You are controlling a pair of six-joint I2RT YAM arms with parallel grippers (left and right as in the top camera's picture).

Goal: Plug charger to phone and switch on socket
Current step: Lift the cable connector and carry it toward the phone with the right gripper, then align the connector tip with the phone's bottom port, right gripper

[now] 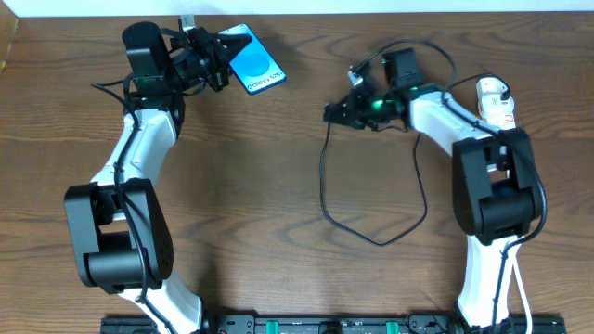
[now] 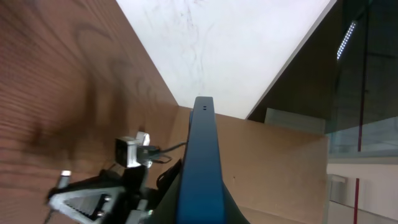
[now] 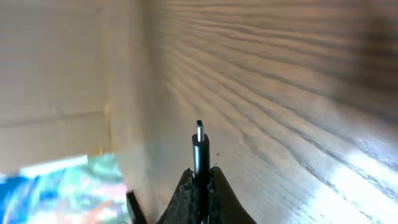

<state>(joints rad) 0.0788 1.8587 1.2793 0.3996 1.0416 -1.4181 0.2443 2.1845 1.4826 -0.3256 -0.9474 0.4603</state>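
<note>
Near the table's far edge, my left gripper (image 1: 212,57) is shut on the upper end of the phone (image 1: 255,67), whose blue screen faces up. In the left wrist view the phone (image 2: 202,162) stands edge-on between the dark fingers (image 2: 169,202). Right of centre, my right gripper (image 1: 336,111) is shut on the charger plug. From it the thin black cable (image 1: 371,239) loops down over the table and back up. In the right wrist view the plug tip (image 3: 199,140) sticks out past my right gripper (image 3: 200,174). The white socket (image 1: 497,102) lies at the far right, partly behind the right arm.
The table is brown wood (image 1: 278,186). A white wall (image 2: 236,43) rises behind its far edge. The right arm's fingers (image 2: 81,199) show at the lower left of the left wrist view. A blurred blue-green patch (image 3: 56,186) fills the lower left of the right wrist view.
</note>
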